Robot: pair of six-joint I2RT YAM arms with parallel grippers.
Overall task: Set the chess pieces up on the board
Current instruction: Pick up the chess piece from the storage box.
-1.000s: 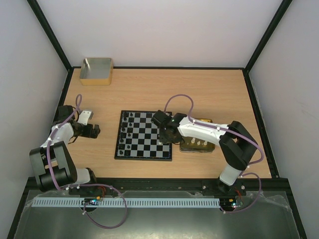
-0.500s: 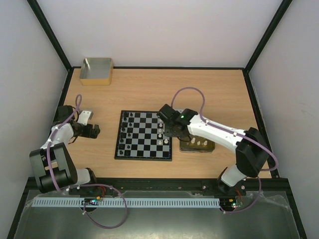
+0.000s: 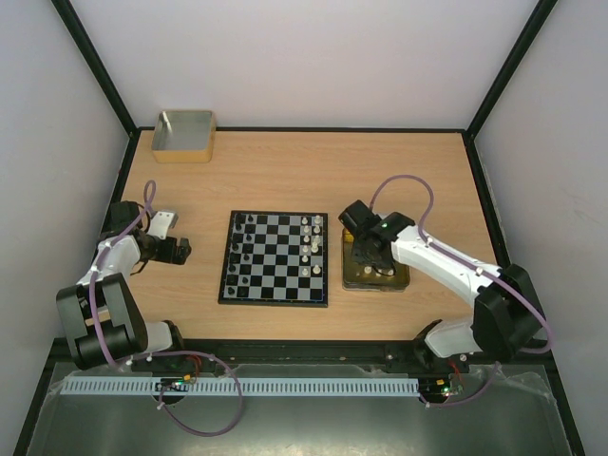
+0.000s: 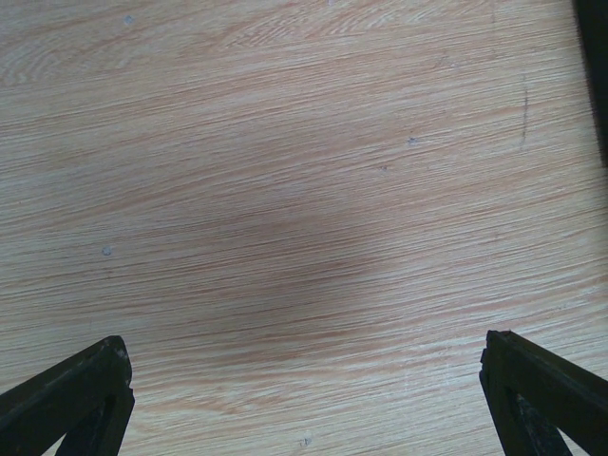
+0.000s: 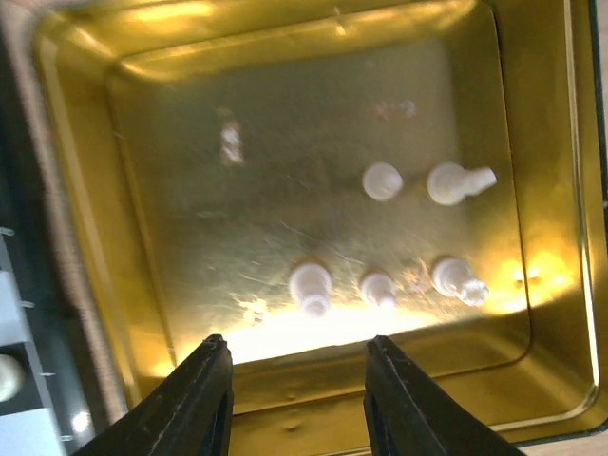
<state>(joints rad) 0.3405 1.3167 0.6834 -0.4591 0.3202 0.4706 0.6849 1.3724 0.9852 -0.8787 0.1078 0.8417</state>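
The board (image 3: 275, 275) lies mid-table, with black chess pieces (image 3: 237, 249) along its left columns and white chess pieces (image 3: 310, 249) along its right columns. Right of it stands a gold tin (image 3: 401, 282). My right gripper (image 3: 367, 255) hovers over that tin. In the right wrist view the gripper (image 5: 296, 350) is open and empty above the tin's near wall (image 5: 380, 389). Several white pieces stand on the tin's floor, the closest (image 5: 311, 283) just beyond the fingertips. My left gripper (image 3: 183, 251) rests left of the board, open wide over bare wood (image 4: 304, 344).
A grey box with a tan rim (image 3: 184, 135) sits at the back left corner. Black frame rails and pale walls bound the table on three sides. The tin nearly touches the board's right edge.
My right gripper has left the board's right columns, lifted, and swung right over the gold tin. White pieces it had covered on the board now show. The left arm has stayed still.
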